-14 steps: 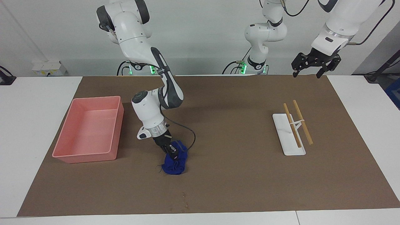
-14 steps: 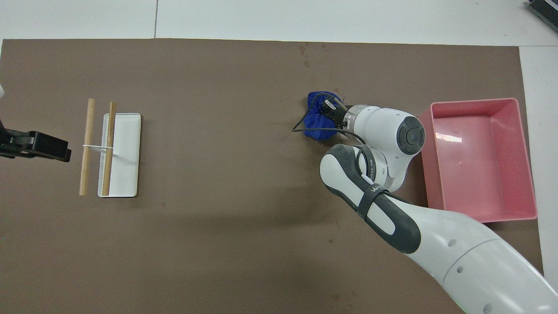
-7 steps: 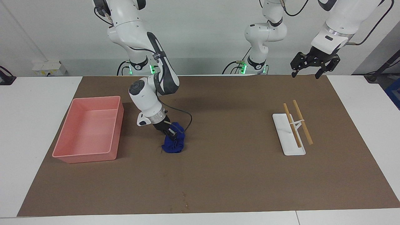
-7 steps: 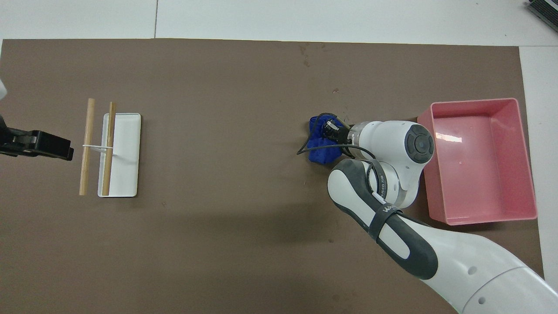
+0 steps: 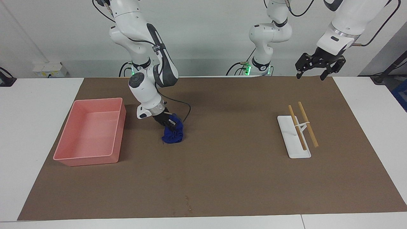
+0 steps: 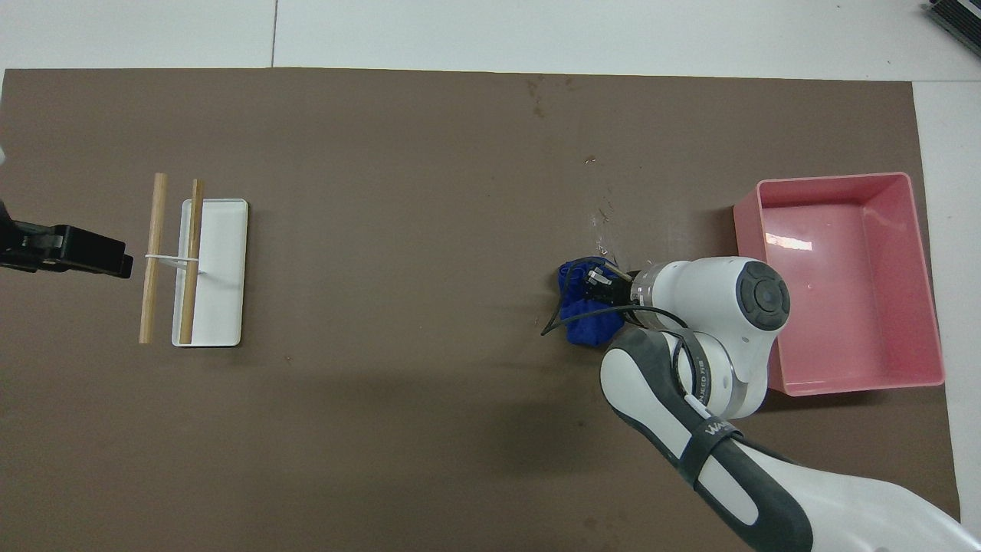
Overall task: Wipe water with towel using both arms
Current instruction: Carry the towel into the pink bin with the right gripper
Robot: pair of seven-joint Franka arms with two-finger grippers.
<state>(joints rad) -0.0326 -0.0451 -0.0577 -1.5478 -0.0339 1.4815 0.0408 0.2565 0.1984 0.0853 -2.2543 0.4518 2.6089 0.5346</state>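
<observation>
The deep-blue towel (image 5: 173, 136) (image 6: 588, 325) is a crumpled bundle on the brown mat, beside the pink tray. My right gripper (image 5: 170, 124) (image 6: 597, 284) comes down slantwise onto it and is shut on the towel's top folds. Faint glinting wet marks of water (image 6: 604, 221) lie on the mat just farther from the robots than the towel. In the facing view I cannot make out the water. My left gripper (image 5: 314, 67) (image 6: 115, 264) waits open in the air over the mat's edge at the left arm's end, holding nothing.
A pink tray (image 5: 86, 156) (image 6: 843, 179) stands at the right arm's end. A white holder (image 5: 291, 141) (image 6: 222, 295) carrying two wooden sticks (image 5: 307, 124) (image 6: 155, 253) lies toward the left arm's end. Small dark specks (image 6: 536, 88) mark the mat's edge farthest from the robots.
My right gripper has dragged the towel over the mat toward the robots, uncovering the wet marks. The left arm has hardly moved.
</observation>
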